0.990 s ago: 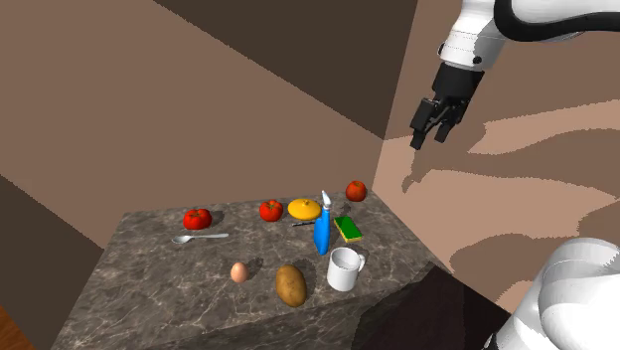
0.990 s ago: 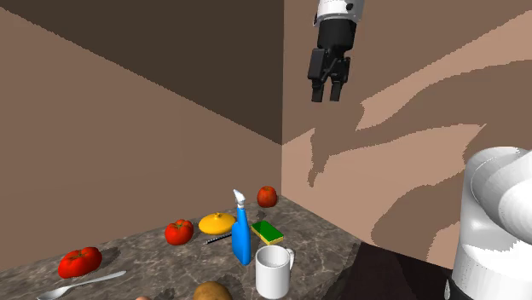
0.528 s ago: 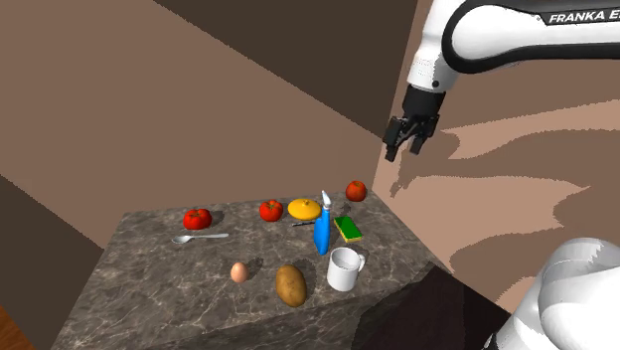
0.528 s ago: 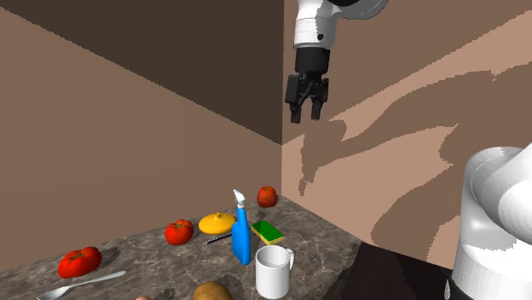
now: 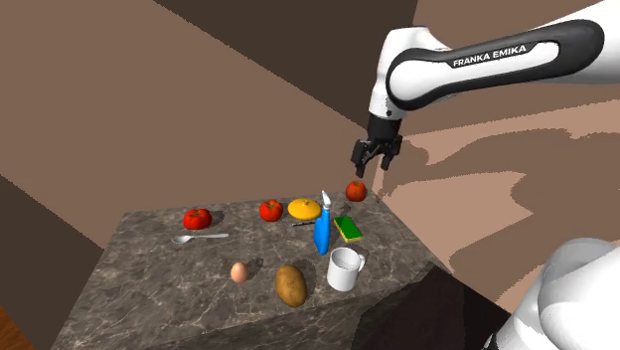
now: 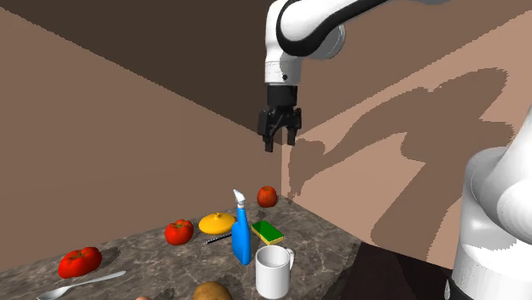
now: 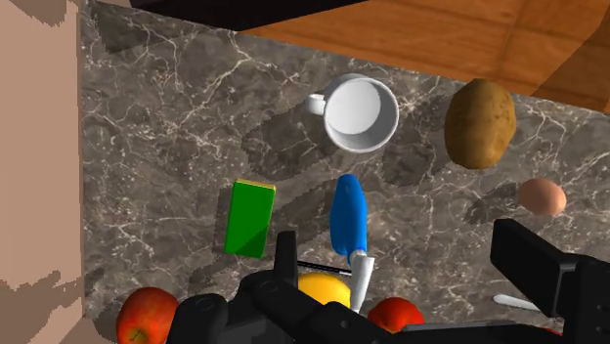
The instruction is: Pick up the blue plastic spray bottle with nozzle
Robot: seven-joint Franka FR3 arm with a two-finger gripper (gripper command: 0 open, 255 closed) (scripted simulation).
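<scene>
Over the counter's far wall-side corner: gripper [image 5: 370, 164] hangs high, empty, approach step.

Fingers [image 7: 533, 264] spread wide, nothing between them. Bottle [image 5: 321, 231] stands upright on the counter [image 5: 169, 293] toward the wall-side end, roughly midway between far and near edges. Sponge [image 5: 348, 229] is just beside it on the wall side, and mug [image 5: 344, 268] is near it toward the near edge. Long axis is vertical, blue body down, white nozzle on top. The nozzle tip seems to lean toward the far edge, but I can't tell exactly. No grasp yet; my read is the task has barely begun. Next move likely calls for coming off the corner toward the bottle, descending, setting the fingers either side of the blue body below the nozzle, then closing. Sponge and mug leave little side room.
</scene>
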